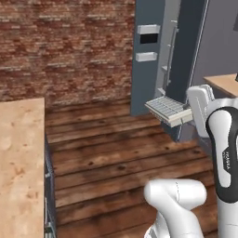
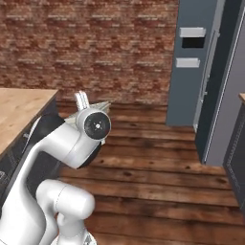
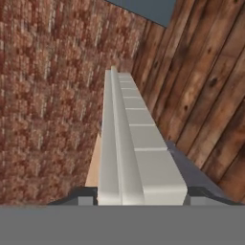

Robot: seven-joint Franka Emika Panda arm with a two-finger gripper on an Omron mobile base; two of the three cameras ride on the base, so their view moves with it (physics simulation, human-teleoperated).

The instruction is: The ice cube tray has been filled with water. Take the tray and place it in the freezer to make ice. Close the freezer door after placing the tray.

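Your gripper [image 3: 139, 194] is pinched on the near end of the ice cube tray [image 1: 168, 110], its two dark finger tips [image 3: 83, 195] showing on either side of the tray's pale edge at the bottom of the hand view, where the tray runs away from the camera as a long white strip with its row of cells seen edge-on. In the left base view you see the tray held in the air above the wooden plank floor [image 1: 116, 153], roughly level, its grid of small square cells facing up, with the white hand at its right end. The tray sits in front of the lower part of the freezer door [image 1: 151, 56], the slate-blue panel carrying the dark dispenser panel [image 1: 148, 38], and that door stands open, so you look past its edge into the freezer [image 1: 186, 65] with the long grey handle [image 1: 171, 60] of the other door to the right. In the right base view a corner of the tray [image 2: 98, 106] peeks out behind the arm's round joint, well apart from the freezer on the far right. A brick wall [image 1: 65, 46] fills the background and a pale wooden counter [image 1: 21, 167] lies to your left
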